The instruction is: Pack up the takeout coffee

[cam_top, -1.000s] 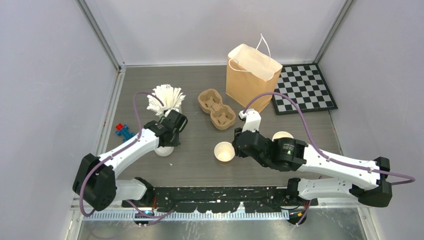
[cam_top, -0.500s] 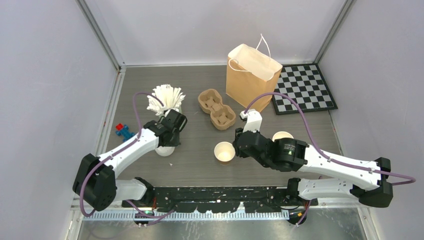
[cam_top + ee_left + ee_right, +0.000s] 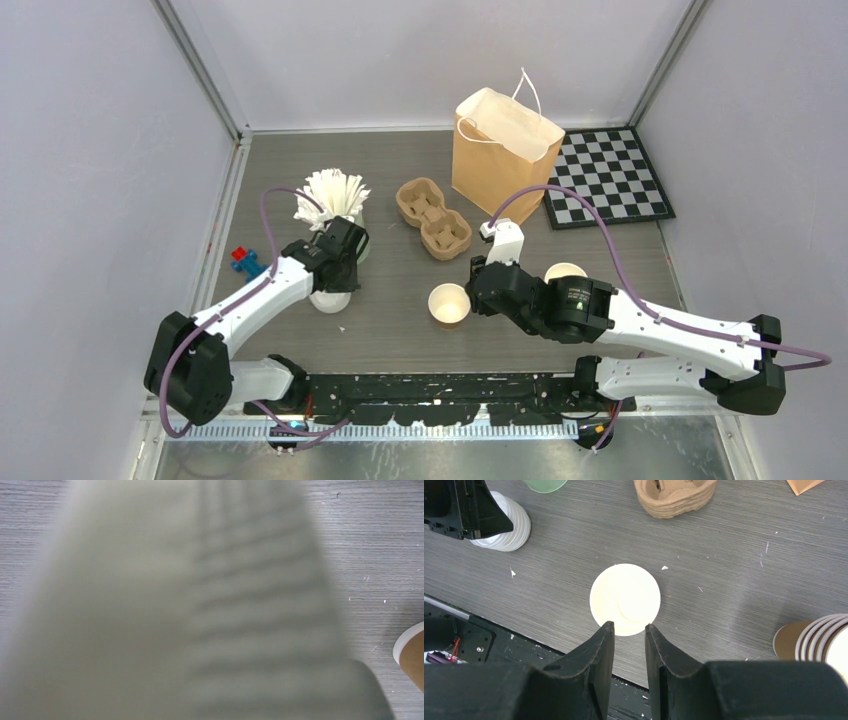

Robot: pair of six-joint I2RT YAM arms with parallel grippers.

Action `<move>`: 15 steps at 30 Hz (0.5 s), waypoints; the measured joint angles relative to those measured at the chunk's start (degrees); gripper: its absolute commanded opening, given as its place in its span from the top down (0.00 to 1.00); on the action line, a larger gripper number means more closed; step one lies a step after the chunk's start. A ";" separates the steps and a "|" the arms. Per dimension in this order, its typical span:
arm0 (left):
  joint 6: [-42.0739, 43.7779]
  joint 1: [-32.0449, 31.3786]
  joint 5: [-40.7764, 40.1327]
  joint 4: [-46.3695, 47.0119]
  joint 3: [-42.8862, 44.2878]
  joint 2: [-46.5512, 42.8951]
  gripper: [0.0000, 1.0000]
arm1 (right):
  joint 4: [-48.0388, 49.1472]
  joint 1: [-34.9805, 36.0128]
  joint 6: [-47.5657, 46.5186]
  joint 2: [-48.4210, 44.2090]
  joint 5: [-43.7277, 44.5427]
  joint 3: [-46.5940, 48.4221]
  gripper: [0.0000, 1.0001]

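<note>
The overhead view is bright and evenly lit by soft light from above, so shadows on the grey wood-grain desk [image 3: 400,335] are faint and short, without glare. In the left wrist view a pale ribbed shape [image 3: 175,605] stands too near the lens and is fully blurred; only the desk at the right is sharp. The right wrist view is sharp, but its black fingers [image 3: 601,650] lie in shade.

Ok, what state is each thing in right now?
Single cup: upright, lidless, empty.
Paper bag: upright, open.
Cup carrier: empty.
Lid stack: upright.
Left end effector: on the lids, grip hidden.
Right end effector: open, well above the cup.
</note>
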 measured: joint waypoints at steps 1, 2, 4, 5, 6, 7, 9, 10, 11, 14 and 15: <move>0.00 0.22 0.70 0.00 0.00 -0.17 0.86 | 0.00 0.00 -0.02 0.00 0.00 0.00 0.66; 0.00 0.22 0.79 0.00 0.00 -0.20 0.86 | 0.00 0.00 0.00 0.00 0.00 0.00 0.66; 0.02 0.44 1.46 0.00 0.00 -0.24 0.86 | 0.00 0.00 0.00 0.00 0.00 0.00 0.66; 0.02 0.52 1.70 0.02 0.00 -0.24 0.86 | 0.00 0.00 -0.02 0.02 -0.02 0.00 0.66; 0.04 0.59 1.90 0.02 0.00 -0.24 0.86 | 0.00 0.00 0.00 0.02 -0.02 0.00 0.66; 0.04 0.68 2.10 0.04 0.00 -0.24 0.87 | 0.00 0.00 0.00 0.02 -0.04 0.00 0.66; 0.09 0.81 2.21 0.04 0.00 -0.24 0.89 | 0.00 0.00 0.00 0.02 -0.17 0.00 0.66; 0.13 0.85 2.27 0.04 0.00 -0.24 0.89 | 0.00 0.00 -0.02 0.02 -0.17 0.00 0.66; 0.15 0.90 2.32 0.04 0.00 -0.24 0.90 | -0.02 0.00 -0.02 0.02 -0.20 0.00 0.66; 0.20 0.92 2.34 0.04 0.00 -0.24 0.89 | -0.09 0.00 0.00 0.02 -0.20 0.00 0.66; 0.20 0.92 2.36 0.04 0.00 -0.24 0.87 | -0.13 0.00 -0.02 0.02 -0.20 0.00 0.66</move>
